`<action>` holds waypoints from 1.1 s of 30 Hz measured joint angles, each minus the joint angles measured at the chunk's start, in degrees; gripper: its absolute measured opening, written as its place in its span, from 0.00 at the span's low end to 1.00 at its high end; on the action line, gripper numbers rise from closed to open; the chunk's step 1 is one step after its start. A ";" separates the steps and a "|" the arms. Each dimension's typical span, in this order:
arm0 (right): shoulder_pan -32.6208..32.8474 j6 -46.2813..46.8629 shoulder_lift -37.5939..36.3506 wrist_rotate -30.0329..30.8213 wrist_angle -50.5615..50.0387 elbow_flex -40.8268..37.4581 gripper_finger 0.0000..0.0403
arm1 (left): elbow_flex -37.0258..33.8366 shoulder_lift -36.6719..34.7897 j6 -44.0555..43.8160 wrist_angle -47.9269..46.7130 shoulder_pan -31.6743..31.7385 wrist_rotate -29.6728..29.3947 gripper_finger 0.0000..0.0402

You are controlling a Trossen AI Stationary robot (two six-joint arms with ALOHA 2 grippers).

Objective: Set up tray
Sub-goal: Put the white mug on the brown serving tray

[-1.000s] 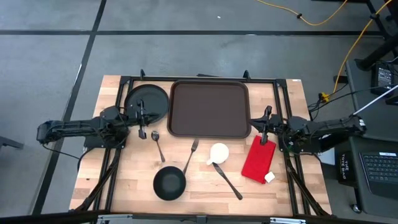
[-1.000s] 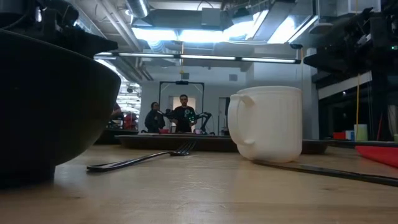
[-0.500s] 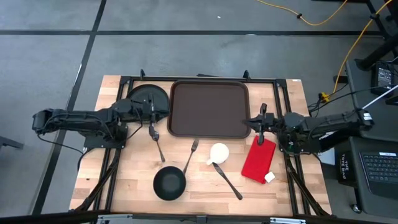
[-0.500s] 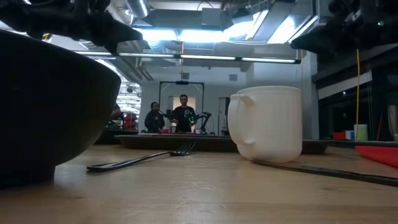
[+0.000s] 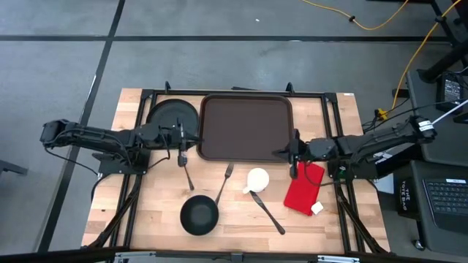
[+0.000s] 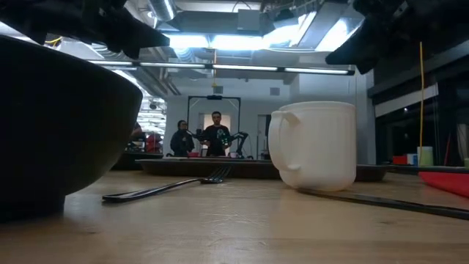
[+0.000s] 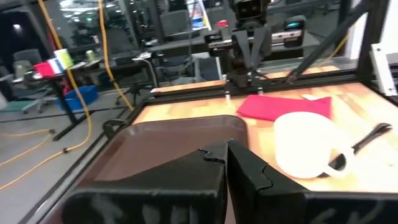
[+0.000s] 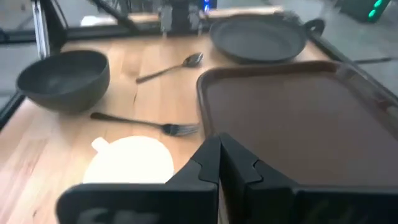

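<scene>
A dark brown tray lies flat at the far middle of the wooden worktop, flanked by two robot arms reaching in from either side. The left end effector, its fingers pressed together and holding nothing, hovers just beside the tray's left edge, between the tray and a round black plate that sits at the tray's far-left corner. The right end effector, likewise closed and empty, hangs over the tray's near-right corner, just beside a red cloth spread on the worktop.

In the left wrist view, the closed fingers point across the bare tray toward the other arm, with a white mug and the red cloth to one side. The right wrist view shows its shut fingers above the tray's corner, with the mug nearby.

In front of the tray, nearer the camera side of the worktop, lie a spoon, a fork, the white mug, a second dark utensil and a black bowl. None of them touches the tray. Nothing rests inside the tray.

At table height, the bowl and mug loom in the foreground, the fork between them, with people standing far back in the room.
</scene>
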 joint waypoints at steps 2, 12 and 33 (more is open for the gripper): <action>0.92 0.00 3.20 0.16 -3.26 2.62 0.02 | 0.00 0.00 0.02 -0.27 -0.51 1.05 0.01; 5.44 1.20 13.91 1.72 -13.49 15.27 0.03 | 0.00 0.00 -0.13 -0.29 -1.92 1.84 0.01; 4.57 18.99 17.02 -4.05 -24.54 24.50 0.02 | 0.00 0.00 -0.01 -0.56 -2.38 3.68 0.01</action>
